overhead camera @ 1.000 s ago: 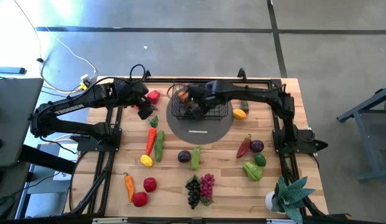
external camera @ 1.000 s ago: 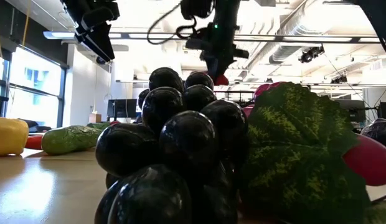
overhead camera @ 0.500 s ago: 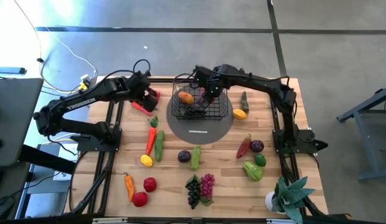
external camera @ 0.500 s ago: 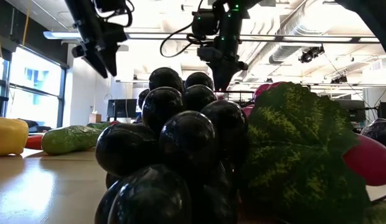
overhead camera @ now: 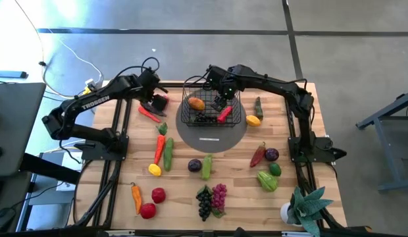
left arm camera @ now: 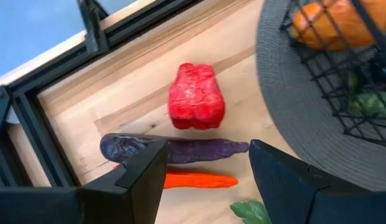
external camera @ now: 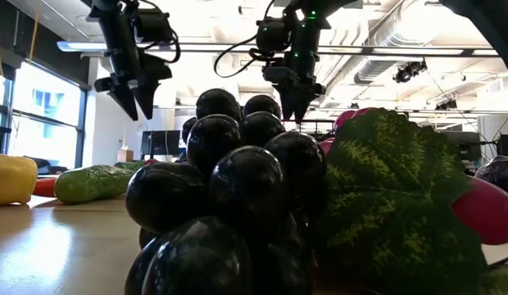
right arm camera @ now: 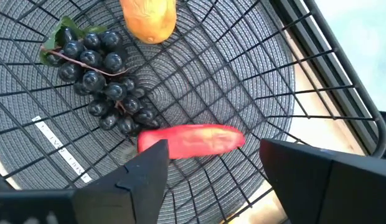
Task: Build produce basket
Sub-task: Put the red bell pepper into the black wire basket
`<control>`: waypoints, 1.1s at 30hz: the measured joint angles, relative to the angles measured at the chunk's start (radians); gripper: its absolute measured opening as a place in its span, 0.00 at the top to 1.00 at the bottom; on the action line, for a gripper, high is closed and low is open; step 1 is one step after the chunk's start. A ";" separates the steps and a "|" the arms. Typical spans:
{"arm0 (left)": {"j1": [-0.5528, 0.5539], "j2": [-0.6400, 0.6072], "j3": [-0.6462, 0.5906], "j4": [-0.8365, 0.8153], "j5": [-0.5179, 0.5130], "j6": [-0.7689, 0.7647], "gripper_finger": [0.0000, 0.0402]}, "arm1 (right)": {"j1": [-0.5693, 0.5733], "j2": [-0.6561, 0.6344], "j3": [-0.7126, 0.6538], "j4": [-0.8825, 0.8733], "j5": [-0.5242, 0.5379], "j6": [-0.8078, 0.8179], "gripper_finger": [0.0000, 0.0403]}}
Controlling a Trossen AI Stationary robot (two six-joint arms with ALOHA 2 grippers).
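High view: black wire basket (overhead camera: 211, 110) on a grey round mat (overhead camera: 211, 137) at the far middle of the wooden table (overhead camera: 243, 191). Inside, an orange fruit (overhead camera: 196, 103), a dark grape bunch (overhead camera: 200, 118) and a long red pepper (overhead camera: 224, 114) lying loose on the grid bottom.

Right gripper (overhead camera: 220, 100) above the basket's open top, fingers spread apart and holding nothing; seen from its own wrist, the red pepper (right arm camera: 192, 139) just beyond the fingertips, beside the grapes (right arm camera: 99, 81) and the orange fruit (right arm camera: 149, 20).

Left gripper (overhead camera: 153, 103) at the far-left part of the table, left of the basket, fingers parted and empty. Under it, in the left wrist view, a blocky red pepper (left arm camera: 195, 97), a purple eggplant (left arm camera: 174, 149) just beside it and a slim orange-red chili (left arm camera: 198, 181) touching the eggplant's near side.

Rest of the produce scattered on bare wood: a lemon (overhead camera: 253, 120) and a dark green piece (overhead camera: 258, 105) right of the basket, a carrot (overhead camera: 159, 149) and cucumber (overhead camera: 168, 153) side by side, a yellow piece (overhead camera: 154, 170), purple and dark grapes (overhead camera: 211, 199) near the front edge, red tomatoes (overhead camera: 152, 203) at front left, green pepper (overhead camera: 267, 180) at right. Potted green plant (overhead camera: 303, 207) at the front-right corner.

Around the table, grey concrete floor. Low view: dark grapes and a leaf filling the foreground, with bright windows and ceiling ducts behind.
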 joint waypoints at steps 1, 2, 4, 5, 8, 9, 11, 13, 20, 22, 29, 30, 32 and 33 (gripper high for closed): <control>0.014 0.006 0.000 0.005 0.007 0.000 0.45 | 0.000 0.000 0.000 0.000 0.000 0.000 0.41; 0.026 0.012 0.000 0.009 0.015 0.000 0.44 | 0.000 0.000 0.000 0.000 0.000 -0.003 0.41; 0.050 0.025 0.000 0.014 0.045 0.000 0.42 | 0.000 0.000 0.000 0.000 0.000 -0.019 0.41; 0.060 0.034 0.000 0.020 0.064 0.004 0.42 | 0.000 0.000 0.000 0.000 0.000 -0.025 0.41; 0.081 0.065 0.000 0.063 0.121 0.048 0.41 | 0.000 0.000 0.000 0.000 0.000 -0.026 0.41; 0.082 0.072 0.000 0.081 0.130 0.066 0.41 | 0.000 0.000 0.000 0.000 0.000 -0.026 0.41; 0.083 0.087 0.000 0.113 0.124 0.086 0.41 | 0.000 0.000 0.000 0.000 0.000 -0.026 0.41; 0.083 0.097 0.000 0.135 0.121 0.078 0.41 | 0.000 0.000 0.000 0.000 0.001 -0.026 0.41; 0.083 0.101 0.000 0.194 0.138 0.071 0.42 | 0.000 0.000 0.000 0.009 0.002 -0.026 0.41; 0.083 0.101 0.000 0.195 0.129 0.071 0.42 | 0.000 0.000 0.000 0.016 0.002 -0.026 0.41; 0.093 0.101 0.000 0.195 0.112 0.044 0.40 | 0.000 0.000 0.000 0.028 0.003 -0.026 0.41; 0.093 0.101 0.000 0.195 0.112 0.039 0.39 | 0.000 0.000 0.000 0.029 0.002 -0.026 0.41; 0.093 0.101 0.000 0.195 0.112 0.037 0.37 | 0.000 0.000 0.000 0.029 0.002 -0.026 0.41; 0.093 0.101 0.000 0.195 0.113 0.041 0.36 | 0.000 0.000 0.000 0.029 0.002 -0.026 0.41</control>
